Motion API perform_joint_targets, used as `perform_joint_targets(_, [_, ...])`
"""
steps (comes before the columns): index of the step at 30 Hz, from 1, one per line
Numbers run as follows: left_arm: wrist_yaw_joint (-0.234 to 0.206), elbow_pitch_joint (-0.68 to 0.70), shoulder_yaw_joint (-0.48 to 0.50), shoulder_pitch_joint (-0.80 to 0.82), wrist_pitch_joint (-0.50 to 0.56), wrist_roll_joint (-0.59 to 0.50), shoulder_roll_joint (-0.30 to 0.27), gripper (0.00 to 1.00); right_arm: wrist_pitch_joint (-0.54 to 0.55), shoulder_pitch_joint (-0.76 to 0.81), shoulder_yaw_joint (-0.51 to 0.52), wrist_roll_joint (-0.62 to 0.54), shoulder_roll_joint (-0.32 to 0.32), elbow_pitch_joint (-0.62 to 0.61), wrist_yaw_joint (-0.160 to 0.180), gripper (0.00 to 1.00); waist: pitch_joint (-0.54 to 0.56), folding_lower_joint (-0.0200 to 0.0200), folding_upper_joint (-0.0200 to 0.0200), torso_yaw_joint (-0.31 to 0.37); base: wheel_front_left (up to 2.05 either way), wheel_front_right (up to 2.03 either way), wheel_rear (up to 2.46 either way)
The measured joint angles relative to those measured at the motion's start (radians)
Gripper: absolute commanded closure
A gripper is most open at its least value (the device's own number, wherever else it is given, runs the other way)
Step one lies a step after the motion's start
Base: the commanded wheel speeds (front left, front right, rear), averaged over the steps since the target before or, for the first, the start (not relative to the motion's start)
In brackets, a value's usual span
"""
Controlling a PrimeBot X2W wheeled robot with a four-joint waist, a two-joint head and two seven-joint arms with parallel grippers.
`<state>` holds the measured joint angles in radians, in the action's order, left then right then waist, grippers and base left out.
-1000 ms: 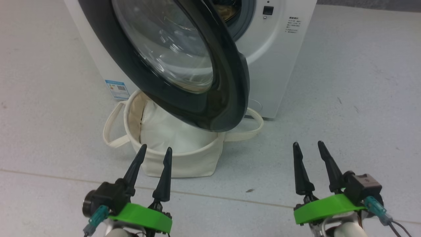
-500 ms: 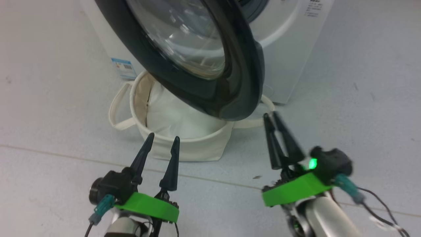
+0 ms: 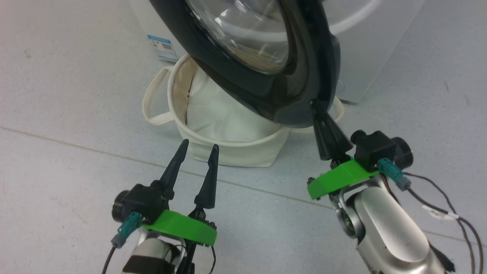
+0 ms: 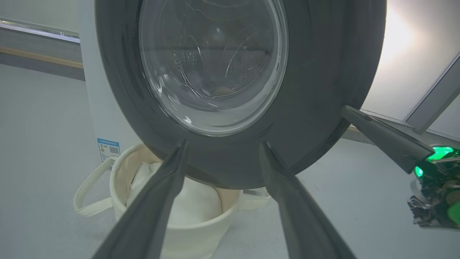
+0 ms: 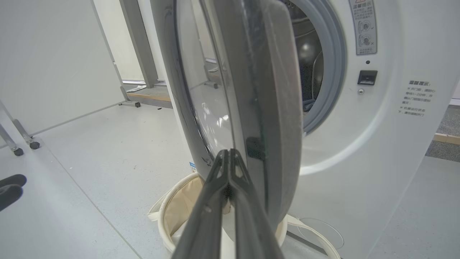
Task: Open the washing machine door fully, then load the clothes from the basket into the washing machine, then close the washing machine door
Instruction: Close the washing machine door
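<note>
Item: my right gripper (image 3: pixel 316 108). The jaws stood apart a second ago and are now pressed shut on nothing, with the tips brought up to the lower rim of the washing machine door (image 3: pixel 304 57), seemingly touching it.
Item: my left gripper (image 3: pixel 200 144). Spread wide, empty, near the basket (image 3: pixel 236 154).
Door: half open, overhanging the basket, which shows white padding (image 3: pixel 220 114).
Reading: a closing push looks next.

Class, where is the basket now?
Head view, left of centre: the basket sits on the floor before the washer, under the open door.
</note>
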<state>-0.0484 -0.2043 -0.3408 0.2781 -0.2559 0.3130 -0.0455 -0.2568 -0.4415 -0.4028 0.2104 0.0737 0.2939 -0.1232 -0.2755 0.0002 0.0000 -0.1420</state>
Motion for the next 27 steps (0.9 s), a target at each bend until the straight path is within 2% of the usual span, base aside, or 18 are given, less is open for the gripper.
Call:
perform_joint_targets(13, [-0.006, 0.006, -0.035, 0.028, 0.0, 0.026, 0.0, 0.0, 0.0, -0.057, 0.234, -0.083, -0.006, 0.033, -0.001, 1.0, -0.051, -0.0002, 0.0, -0.035, 0.0, 0.0, 0.0])
perform_joint_targets(27, [-0.04, 0.041, -0.1, 0.114, 0.0, 0.052, 0.001, 0.0, 0.0, -0.272, 0.417, -0.132, 0.007, 0.123, -0.001, 1.0, -0.176, -0.0001, 0.0, -0.069, 0.0, 0.0, 0.0])
